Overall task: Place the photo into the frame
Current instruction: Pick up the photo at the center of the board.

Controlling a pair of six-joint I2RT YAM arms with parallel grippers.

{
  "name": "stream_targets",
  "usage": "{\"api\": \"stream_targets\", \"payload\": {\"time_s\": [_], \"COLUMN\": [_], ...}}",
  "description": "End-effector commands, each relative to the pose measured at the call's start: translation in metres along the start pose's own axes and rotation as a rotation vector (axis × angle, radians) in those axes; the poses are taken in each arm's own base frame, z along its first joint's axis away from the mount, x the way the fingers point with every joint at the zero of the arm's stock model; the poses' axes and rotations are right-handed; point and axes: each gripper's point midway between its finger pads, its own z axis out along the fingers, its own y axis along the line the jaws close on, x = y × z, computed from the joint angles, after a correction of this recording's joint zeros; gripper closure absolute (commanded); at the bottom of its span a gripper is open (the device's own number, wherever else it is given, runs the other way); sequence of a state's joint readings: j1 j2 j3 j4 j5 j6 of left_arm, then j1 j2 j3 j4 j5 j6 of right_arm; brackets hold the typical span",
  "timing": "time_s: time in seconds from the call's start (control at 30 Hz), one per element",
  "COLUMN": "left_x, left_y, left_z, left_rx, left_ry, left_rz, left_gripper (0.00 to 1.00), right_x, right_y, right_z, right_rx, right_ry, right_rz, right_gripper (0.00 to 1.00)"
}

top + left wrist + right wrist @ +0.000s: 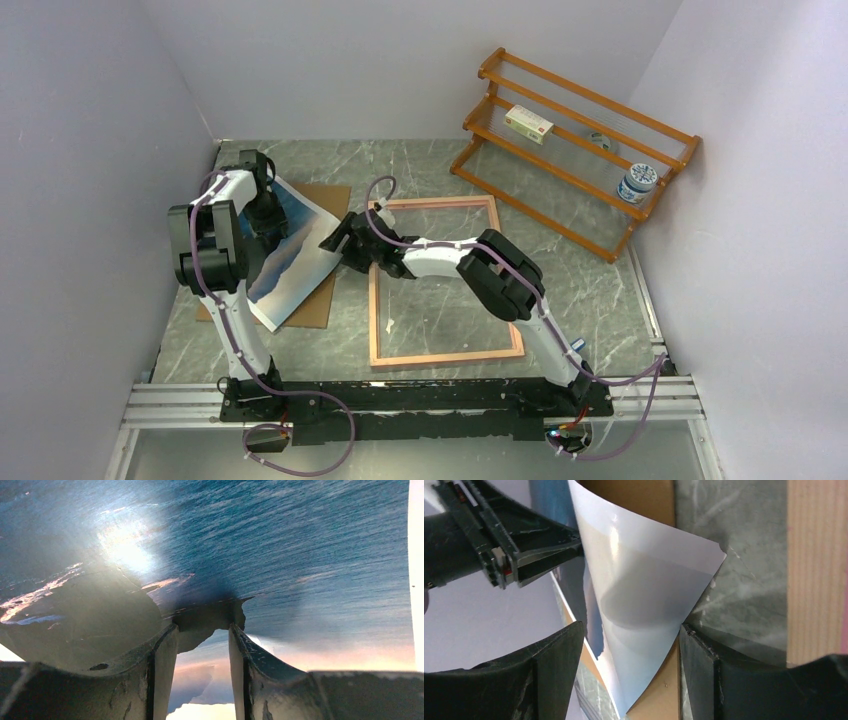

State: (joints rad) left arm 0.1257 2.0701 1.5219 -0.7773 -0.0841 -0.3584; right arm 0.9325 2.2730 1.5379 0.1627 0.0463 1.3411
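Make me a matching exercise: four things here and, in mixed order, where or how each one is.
1 photo
2 frame
3 backing board
4 rack

A standing at the far right
B lying flat, in the centre
C lying under the photo
D corner curling up, at the left

Pairs: 1-D, 2-B, 3-C, 4-A

Top view high at near edge, looking down on whole surface (600,300). Wrist views close; all three share photo (300,555).
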Motion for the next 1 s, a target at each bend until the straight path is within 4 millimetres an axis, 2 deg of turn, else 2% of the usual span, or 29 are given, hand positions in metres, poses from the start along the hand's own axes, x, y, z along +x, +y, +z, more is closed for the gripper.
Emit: {"api": "stream_targets", "payload": {"time_s": [0.0, 0.1, 0.17, 0.23, 0.33, 0.53, 0.67, 0.87, 0.97], "left_x": [0.065, 0.066, 0.067, 0.067, 0.069, 0.070, 0.070, 0.068, 0.066], "left_y": [0.018, 0.016, 0.016, 0.016, 0.017, 0.017, 0.017, 0.015, 0.014], "left_z": [0.034, 0.034, 0.034, 0.034, 0.034, 0.032, 0.031, 0.028, 0.027], "left_rx": [-0.066, -0.059, -0.058, -0.059, -0.058, -0.055, -0.053, -0.048, -0.043], "left_ry": [0.245, 0.249, 0.253, 0.256, 0.263, 0.268, 0.271, 0.270, 0.266], "left_rz": [0.046, 0.042, 0.042, 0.043, 0.046, 0.050, 0.052, 0.050, 0.043], "left_gripper": [0.54, 0.54, 0.53, 0.53, 0.53, 0.52, 0.52, 0.52, 0.52], "right_x": [-0.004, -0.005, -0.006, -0.008, -0.014, -0.028, -0.040, -0.033, -0.029], "right_y": [0.041, 0.059, 0.067, 0.074, 0.081, 0.087, 0.091, 0.086, 0.079], "right_z": [-0.008, -0.020, -0.024, -0.025, -0.026, -0.031, -0.027, -0.023, -0.018], "right_rx": [-0.235, -0.351, -0.405, -0.439, -0.467, -0.532, -0.550, -0.539, -0.508], "right_ry": [-0.008, -0.022, -0.027, -0.022, -0.024, -0.061, -0.059, -0.019, 0.008], "right_rz": [-0.073, -0.133, -0.143, -0.154, -0.159, -0.125, -0.101, -0.107, -0.097], "right_gripper": [0.26, 0.22, 0.15, 0.08, 0.05, 0.05, 0.05, 0.07, 0.15]}}
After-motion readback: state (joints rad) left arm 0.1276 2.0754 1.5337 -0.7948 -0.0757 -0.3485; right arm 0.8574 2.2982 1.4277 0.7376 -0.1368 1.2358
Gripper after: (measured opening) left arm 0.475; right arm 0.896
